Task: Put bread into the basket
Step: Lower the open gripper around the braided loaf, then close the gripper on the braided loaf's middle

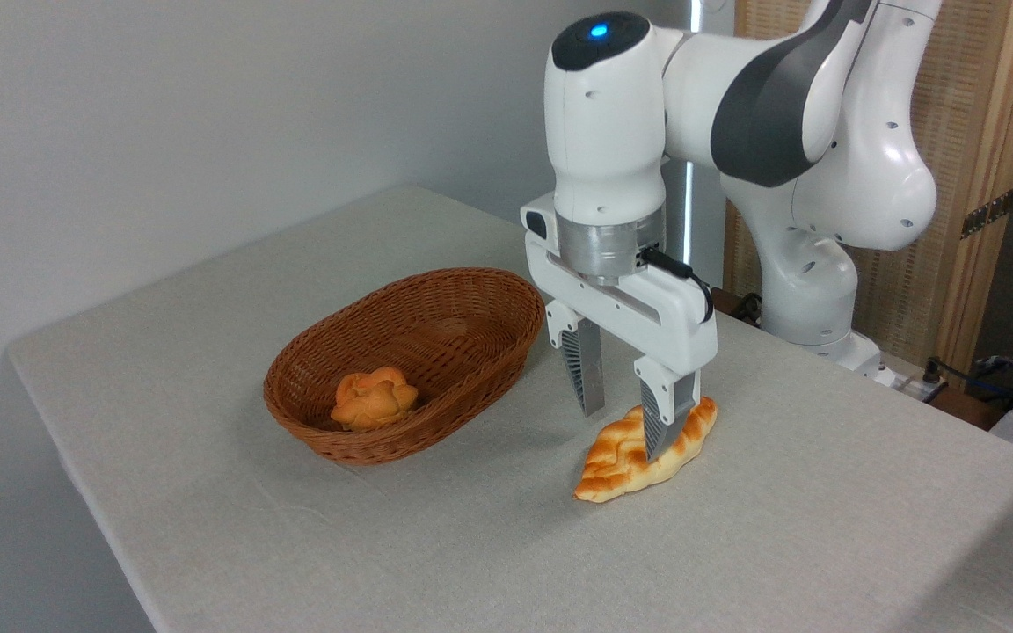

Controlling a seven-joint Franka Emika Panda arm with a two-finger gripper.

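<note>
golden bread point(616, 462) beneath wide-open pincer point(625, 431)

bun point(373, 397) in basket point(480, 290), bread point(616, 457) right

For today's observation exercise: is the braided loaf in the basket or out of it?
Out. The braided loaf lies on the table, right of the basket, with the open gripper over it.

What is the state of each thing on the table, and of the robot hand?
Hand: open, fingers wide apart, lowered over the braided loaf.
Braided loaf: lying flat on the table, outside the basket, not gripped.
Basket: upright, holding one bun.
Round bun: resting inside the basket.
</note>
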